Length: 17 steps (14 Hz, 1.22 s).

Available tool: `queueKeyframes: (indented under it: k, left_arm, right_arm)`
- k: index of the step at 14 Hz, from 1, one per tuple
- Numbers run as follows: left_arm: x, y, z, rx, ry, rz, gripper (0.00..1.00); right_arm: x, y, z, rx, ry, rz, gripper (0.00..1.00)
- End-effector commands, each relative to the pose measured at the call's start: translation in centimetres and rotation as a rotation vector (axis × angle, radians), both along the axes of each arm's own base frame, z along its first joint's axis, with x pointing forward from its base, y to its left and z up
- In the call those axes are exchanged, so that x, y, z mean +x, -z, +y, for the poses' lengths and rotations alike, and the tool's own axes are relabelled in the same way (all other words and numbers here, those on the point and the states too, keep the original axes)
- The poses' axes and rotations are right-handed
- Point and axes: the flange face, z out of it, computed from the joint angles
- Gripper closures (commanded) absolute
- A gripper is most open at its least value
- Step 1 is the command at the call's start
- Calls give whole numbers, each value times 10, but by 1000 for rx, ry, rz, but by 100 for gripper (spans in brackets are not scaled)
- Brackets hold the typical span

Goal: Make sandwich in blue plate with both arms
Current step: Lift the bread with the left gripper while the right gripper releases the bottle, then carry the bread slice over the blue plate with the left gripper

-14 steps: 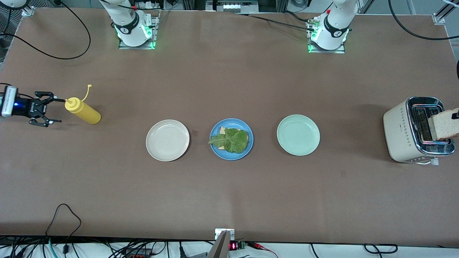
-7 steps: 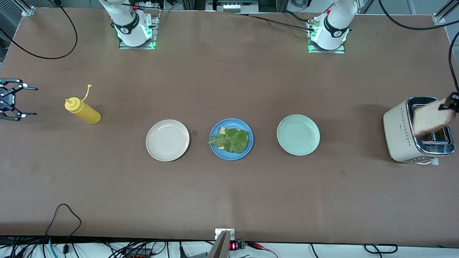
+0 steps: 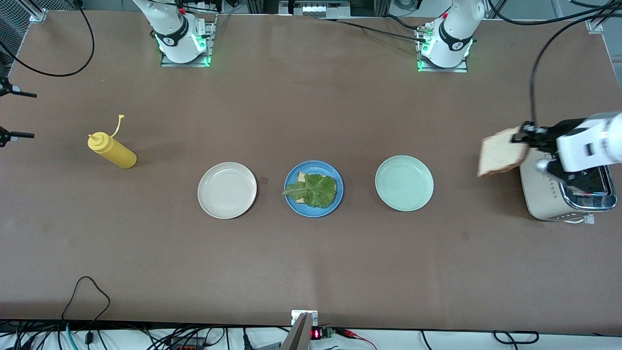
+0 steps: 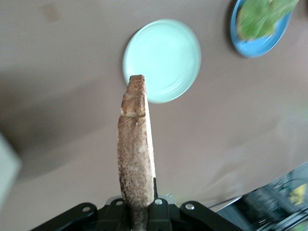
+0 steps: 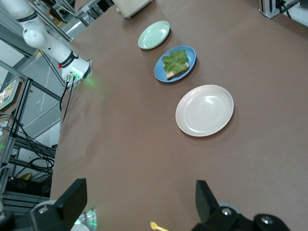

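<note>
bread slice point(image 3: 500, 155) lifted clear of toaster point(image 3: 549, 199)

right pincer point(image 3: 9, 114) edge-cropped, lower bread point(image 3: 302, 178) seemingly lettuce-covered

Robotics lab: bolted arm bases point(image 3: 183, 36), trailing cables point(image 3: 82, 291), metal racks point(image 5: 24, 130).

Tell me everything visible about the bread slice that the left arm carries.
The bread slice is squarish, light brown, with a darker, rough crust. The left pincer is shut on one edge, so it hangs in the air, tilted, beside the toaster, above bare table. Nothing else touches it.
</note>
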Motion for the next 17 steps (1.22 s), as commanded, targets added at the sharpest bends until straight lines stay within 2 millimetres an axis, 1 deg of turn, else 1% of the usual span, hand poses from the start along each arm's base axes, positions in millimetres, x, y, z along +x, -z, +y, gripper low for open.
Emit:
queueKeyframes:
  k: [1, 2, 3, 4, 7, 9, 10, 11, 13, 14, 15, 16, 17]
  left_arm:
    - [-1, 22, -69, -5, -69, 1, 99]
    - [-3, 33, -95, 2, -68, -7, 99]
    - [-4, 42, -118, 1, -53, -15, 99]
    - [-8, 50, -140, 0, -48, -6, 99]
    - [-11, 85, -203, -90, -101, 71, 99]
    - [-10, 107, -233, -95, -117, 57, 99]
    - [-10, 118, -246, -107, -118, 52, 99]
    - [-9, 132, -259, -147, -141, 67, 99]
    - [-9, 140, -281, -206, -203, 42, 99]
    - [-6, 141, -288, -222, -248, 21, 99]
    - [-8, 145, -301, -231, -261, 13, 99]
    - [-9, 147, -311, -244, -270, -8, 99]
    - [-7, 153, -315, -267, -300, -6, 99]
  right_arm:
    - [-4, -38, 57, -185, 64, 65, 0]
    - [-2, -53, 83, -266, 87, 58, 0]
    - [-3, -64, 102, -358, 123, 63, 0]
    - [-8, -75, 121, -447, 174, 73, 0]
    - [-10, -85, 175, -687, 328, 112, 0]
    - [-11, -76, 187, -767, 519, 223, 0]
    - [-7, -67, 188, -807, 625, 274, 0]
    - [-3, -54, 188, -843, 690, 321, 0]
    - [5, -40, 187, -892, 751, 337, 0]
    - [8, -38, 190, -891, 806, 357, 0]
    - [12, -30, 192, -905, 848, 384, 0]
    - [14, -27, 190, -910, 881, 400, 0]
    - [17, -24, 189, -909, 877, 395, 0]
